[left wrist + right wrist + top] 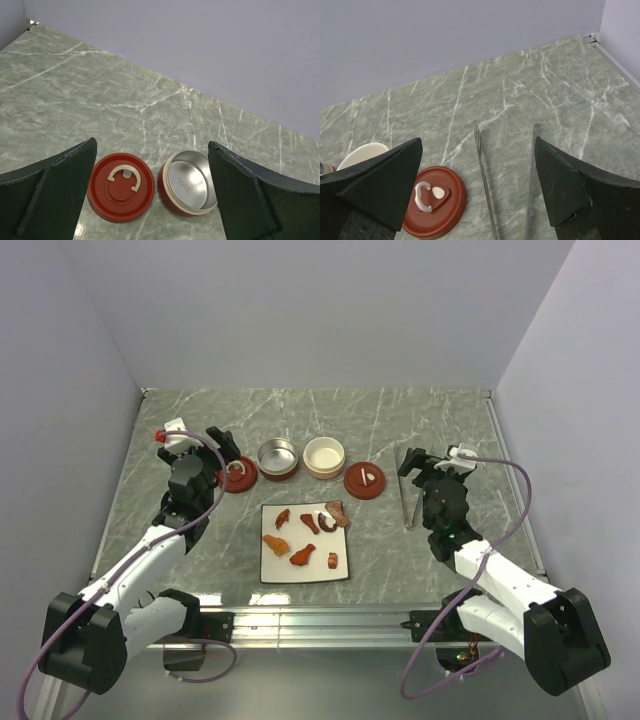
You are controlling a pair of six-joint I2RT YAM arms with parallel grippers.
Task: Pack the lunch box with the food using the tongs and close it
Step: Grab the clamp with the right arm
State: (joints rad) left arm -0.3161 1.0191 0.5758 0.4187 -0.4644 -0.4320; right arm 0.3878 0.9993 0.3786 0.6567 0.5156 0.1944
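Note:
The food (302,555), several small orange, red and brown pieces, lies on a white square plate (272,566) at the table's centre front. Behind it stand the lunch box's two round open tubs: a red one with a steel inside (277,459) (190,182) and a cream one (324,456) (362,152). A red lid lies flat beside each (238,475) (121,186) (365,481) (435,200). The tongs (406,500) (484,170) lie on the table at the right. My left gripper (222,455) (152,145) hangs open over the left lid and red tub. My right gripper (425,462) (478,142) hangs open above the tongs, holding nothing.
The marble-patterned table is walled at the back and on both sides, with a metal rail (300,620) along its near edge. The right wall's metal strip (615,60) runs close beyond the tongs.

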